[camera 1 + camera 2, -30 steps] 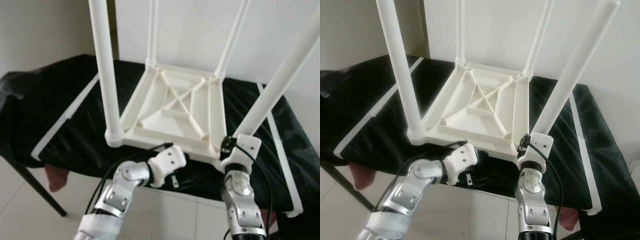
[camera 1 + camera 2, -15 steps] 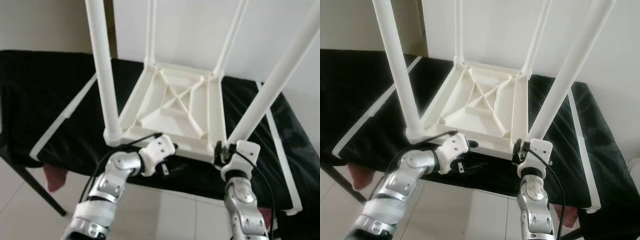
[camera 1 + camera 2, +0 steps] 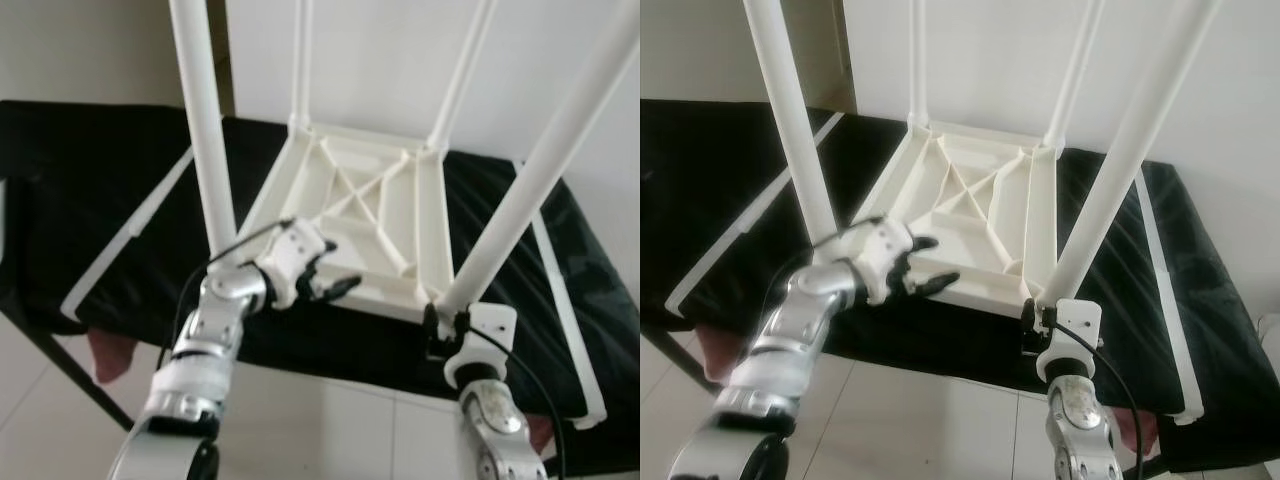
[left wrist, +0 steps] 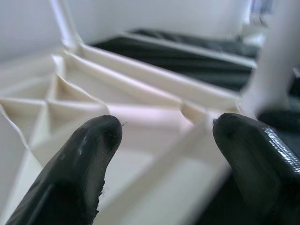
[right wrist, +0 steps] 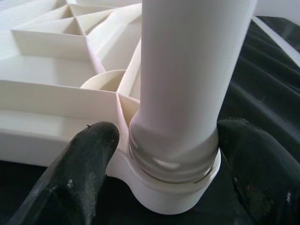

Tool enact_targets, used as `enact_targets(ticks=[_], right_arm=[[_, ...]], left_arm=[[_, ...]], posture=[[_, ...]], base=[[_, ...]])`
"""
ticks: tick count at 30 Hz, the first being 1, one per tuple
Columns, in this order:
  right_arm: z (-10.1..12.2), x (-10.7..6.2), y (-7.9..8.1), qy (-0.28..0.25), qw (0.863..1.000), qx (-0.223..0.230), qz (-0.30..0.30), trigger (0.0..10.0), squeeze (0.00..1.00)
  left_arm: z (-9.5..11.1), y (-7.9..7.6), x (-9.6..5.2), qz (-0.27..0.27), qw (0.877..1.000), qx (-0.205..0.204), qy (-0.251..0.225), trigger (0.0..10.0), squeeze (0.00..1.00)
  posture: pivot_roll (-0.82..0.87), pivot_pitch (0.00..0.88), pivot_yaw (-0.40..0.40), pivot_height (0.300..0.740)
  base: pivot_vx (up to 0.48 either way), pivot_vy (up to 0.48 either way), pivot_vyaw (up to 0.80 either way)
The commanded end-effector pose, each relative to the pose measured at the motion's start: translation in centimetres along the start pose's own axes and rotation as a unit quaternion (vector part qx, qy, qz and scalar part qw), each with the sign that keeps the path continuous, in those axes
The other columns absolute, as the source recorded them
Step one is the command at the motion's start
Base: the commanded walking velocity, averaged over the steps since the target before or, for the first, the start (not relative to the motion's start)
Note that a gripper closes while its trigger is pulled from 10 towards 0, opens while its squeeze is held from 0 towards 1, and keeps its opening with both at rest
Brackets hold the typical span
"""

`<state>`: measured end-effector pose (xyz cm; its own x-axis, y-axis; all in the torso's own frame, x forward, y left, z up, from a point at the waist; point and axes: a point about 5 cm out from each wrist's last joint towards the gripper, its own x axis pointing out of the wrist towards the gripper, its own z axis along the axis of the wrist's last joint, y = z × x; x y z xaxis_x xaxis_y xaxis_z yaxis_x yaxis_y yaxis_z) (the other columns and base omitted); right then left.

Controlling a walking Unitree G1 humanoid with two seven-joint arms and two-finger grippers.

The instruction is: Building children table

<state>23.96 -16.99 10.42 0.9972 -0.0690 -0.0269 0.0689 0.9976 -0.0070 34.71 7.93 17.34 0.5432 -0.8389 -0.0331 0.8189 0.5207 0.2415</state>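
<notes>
Black fingers of the left gripper (image 3: 923,268) are held spread apart above the near-left part of the upturned white table (image 3: 350,220), with nothing between them (the ribbed underside of the tabletop is seen through the gap in the left wrist view). Its silver arm is raised from the lower left and bent at the wrist, so that the fingers point rightward across the table's underside, just beside the base of the near-left leg (image 3: 205,130).

At the near-right corner the right gripper (image 5: 164,154) is brought up from below on a nearly vertical forearm. Its two fingers (image 5: 84,164) are placed on either side of the near-right leg (image 3: 1120,150) at the threaded collar where that leg meets its corner socket; whether the pads actually press on the collar cannot be told.

All four legs are seen standing up from the tabletop, which is laid face down on a black cloth-covered surface (image 3: 90,220) against a pale wall.
</notes>
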Motion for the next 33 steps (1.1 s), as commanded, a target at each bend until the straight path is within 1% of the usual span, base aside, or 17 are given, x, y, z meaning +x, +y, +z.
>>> enact_targets(ticks=[1, 2, 4, 6, 8, 9, 11, 12, 15, 16, 17, 21, 22, 23, 26, 29, 33], right_arm=[[0.1, -0.2, 0.8, 0.000, 1.000, 0.008, 0.028, 10.0, 0.00], [0.1, -0.2, 0.9, 0.000, 1.000, 0.009, 0.030, 10.0, 0.00], [0.2, -0.6, 1.1, -0.005, 0.999, 0.004, 0.050, 10.0, 0.00], [0.3, -0.6, 1.1, -0.006, 0.999, 0.004, 0.052, 10.0, 0.00], [0.3, -0.5, 1.0, -0.005, 0.999, 0.002, 0.046, 10.0, 0.00], [0.3, -0.5, 1.0, -0.005, 0.999, 0.002, 0.046, 10.0, 0.00], [0.5, -0.1, 0.9, -0.012, 0.999, -0.007, 0.037, 10.0, 0.00], [0.5, -0.1, 0.9, -0.012, 0.999, -0.007, 0.037, 10.0, 0.00], [0.6, 0.2, 0.9, -0.015, 0.999, -0.008, 0.033, 10.0, 0.00], [0.7, 0.3, 0.9, -0.017, 0.999, -0.008, 0.029, 10.0, 0.00], [0.8, 0.3, 0.9, -0.017, 0.999, -0.007, 0.028, 10.0, 0.00], [0.8, 0.3, 0.8, -0.019, 0.999, -0.009, 0.027, 10.0, 0.00], [0.9, 0.4, 0.7, -0.020, 0.999, -0.004, 0.027, 10.0, 0.00], [1.0, 0.4, 0.7, -0.023, 0.999, -0.005, 0.026, 10.0, 0.00], [1.1, 0.4, 0.7, -0.025, 0.999, -0.004, 0.027, 10.0, 0.00], [1.2, 0.5, 0.7, -0.028, 0.999, -0.002, 0.030, 10.0, 0.00], [1.3, 0.5, 0.7, -0.029, 0.999, -0.002, 0.030, 10.0, 0.00]], left_arm=[[-0.6, 3.1, -1.2, 0.311, 0.950, -0.017, 0.001, 10.0, 0.00], [-0.6, 3.2, -1.2, 0.313, 0.949, -0.016, 0.000, 10.0, 0.00], [-0.7, 4.5, -2.1, 0.363, 0.931, -0.041, -0.013, 10.0, 0.00], [-0.7, 4.7, -2.2, 0.368, 0.929, -0.044, -0.015, 10.0, 0.00], [-0.6, 5.2, -2.5, 0.414, 0.908, -0.059, -0.020, 10.0, 0.00], [-0.6, 5.2, -2.5, 0.414, 0.908, -0.059, -0.020, 10.0, 0.00], [-0.9, 5.9, -3.3, 0.469, 0.880, -0.067, -0.020, 10.0, 0.00], [-0.9, 5.9, -3.3, 0.469, 0.880, -0.067, -0.020, 10.0, 0.00], [-1.3, 6.5, -4.1, 0.508, 0.858, -0.075, -0.018, 10.0, 0.00], [-1.7, 7.4, -5.8, 0.563, 0.822, -0.084, -0.017, 10.0, 0.00], [-1.8, 7.8, -6.6, 0.585, 0.806, -0.085, -0.018, 10.0, 0.00], [-2.0, 8.1, -7.3, 0.605, 0.791, -0.089, -0.020, 10.0, 0.00], [-2.2, 8.4, -8.8, 0.644, 0.761, -0.073, -0.013, 10.0, 0.00], [-2.3, 8.3, -9.6, 0.666, 0.744, -0.056, -0.007, 10.0, 0.00], [-2.4, 8.3, -10.2, 0.681, 0.730, -0.057, -0.009, 10.0, 0.00], [-3.2, 8.0, -11.6, 0.722, 0.689, -0.052, 0.014, 10.0, 0.00], [-3.3, 7.9, -11.9, 0.729, 0.682, -0.048, 0.015, 10.0, 0.00]], posture=[[0.03, 0.007, -0.032, 0.740], [0.03, 0.007, -0.032, 0.740], [0.02, 0.005, -0.032, 0.740], [0.02, 0.005, -0.032, 0.740], [0.02, 0.001, -0.038, 0.740], [0.02, 0.001, -0.038, 0.740], [0.03, 0.000, -0.042, 0.740], [0.03, 0.000, -0.042, 0.740], [0.03, 0.000, -0.047, 0.740], [0.03, 0.000, -0.049, 0.740], [0.03, 0.000, -0.049, 0.740], [0.03, 0.000, -0.049, 0.740], [0.03, 0.000, -0.050, 0.740], [0.04, 0.001, -0.050, 0.740], [0.04, 0.001, -0.050, 0.740], [0.04, 0.017, -0.051, 0.740], [0.04, 0.020, -0.050, 0.740]], base=[[0.000, 0.000, 0.00], [0.000, 0.000, 0.00], [0.000, 0.000, 0.00], [0.000, 0.000, 0.00], [0.000, 0.000, 0.00], [0.000, 0.000, 0.00], [0.000, 0.000, 0.00], [0.000, 0.000, 0.00], [0.000, 0.000, 0.00], [0.000, 0.000, 0.00], [0.000, 0.000, 0.00], [0.000, 0.000, 0.00], [0.000, 0.000, 0.00], [0.000, 0.000, 0.00], [0.000, 0.000, 0.00], [0.000, 0.000, 0.00], [0.000, 0.000, 0.00]])
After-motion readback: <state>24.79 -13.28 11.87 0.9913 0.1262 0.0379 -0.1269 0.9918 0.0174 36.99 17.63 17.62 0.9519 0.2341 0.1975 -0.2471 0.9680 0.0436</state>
